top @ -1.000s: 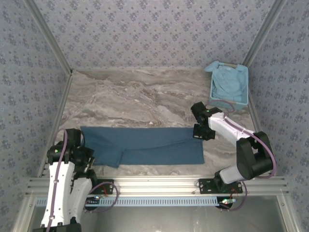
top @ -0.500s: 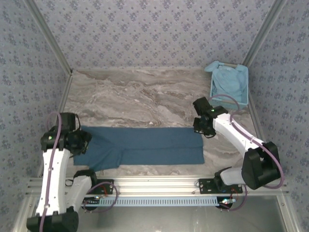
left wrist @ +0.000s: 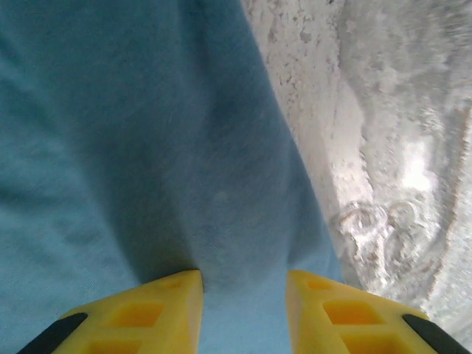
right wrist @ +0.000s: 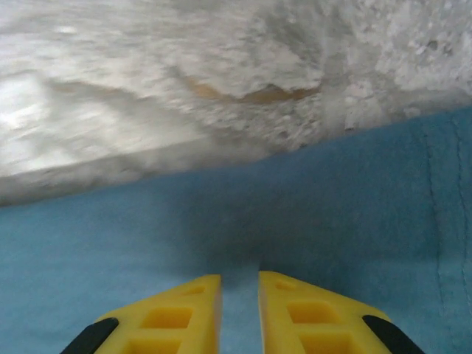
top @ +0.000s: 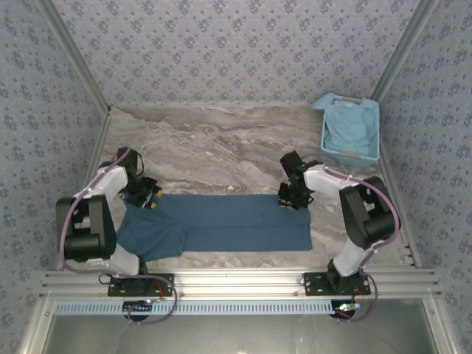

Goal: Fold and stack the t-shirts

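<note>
Swung inward since earlier, the left end effector (top: 150,199), parted, and right end effector (top: 289,200), state untellable, are set at opposite far corners of the crosswise-lying dark t-shirt (top: 221,221).

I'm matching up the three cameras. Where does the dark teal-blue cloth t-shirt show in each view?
Top external: the dark teal-blue cloth t-shirt lies spread across the near middle of the table, between the two arms.
Left wrist: it covers the left and centre.
Right wrist: it covers the lower half.
Shared landmark: the shirt's edge against the grey marbled tabletop.
</note>
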`<state>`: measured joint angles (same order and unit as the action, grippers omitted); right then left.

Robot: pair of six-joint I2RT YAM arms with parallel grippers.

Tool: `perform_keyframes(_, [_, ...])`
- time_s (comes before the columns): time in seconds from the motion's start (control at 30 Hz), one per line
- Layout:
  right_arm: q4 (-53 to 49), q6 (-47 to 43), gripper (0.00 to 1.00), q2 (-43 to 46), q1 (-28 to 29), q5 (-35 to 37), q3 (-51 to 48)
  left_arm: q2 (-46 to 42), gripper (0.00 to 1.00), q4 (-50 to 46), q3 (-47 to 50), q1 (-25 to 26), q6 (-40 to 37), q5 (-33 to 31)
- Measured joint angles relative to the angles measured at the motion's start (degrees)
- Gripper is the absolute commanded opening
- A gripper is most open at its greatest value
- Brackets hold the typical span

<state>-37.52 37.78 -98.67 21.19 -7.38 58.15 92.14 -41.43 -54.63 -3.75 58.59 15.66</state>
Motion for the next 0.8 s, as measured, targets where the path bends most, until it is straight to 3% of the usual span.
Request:
perform_keyframes(0.17, [-1.9,0.0,0.22,-6.6,-3.7,-1.9,7.8,11.2,0.36,0.4,-8.0,0.0,-3.3,3.3])
perform_keyframes(0.3, [-4.3,-0.3,0.24,-13.8,-6.9,-3.1,18.1,19.7,0.42,1.8,-19.8,0.0,-7.3,6.3])
perform_keyframes(0.43, [-4.6,-2.9,0.32,-19.1,-9.0,-4.0,26.5,22.2,0.52,2.5,-26.3,0.1,-10.7,5.5])
perform_keyframes(0.6, [-3.6,-8.4,0.42,-19.1,-8.9,-3.6,30.6,14.0,0.56,0.1,-25.0,-0.1,-14.7,1.3])
perform_keyframes(0.8, [-0.1,-12.6,0.44,-10.1,-4.0,-6.4,26.3,-7.6,0.54,-3.0,-8.7,-3.7,-19.8,0.1])
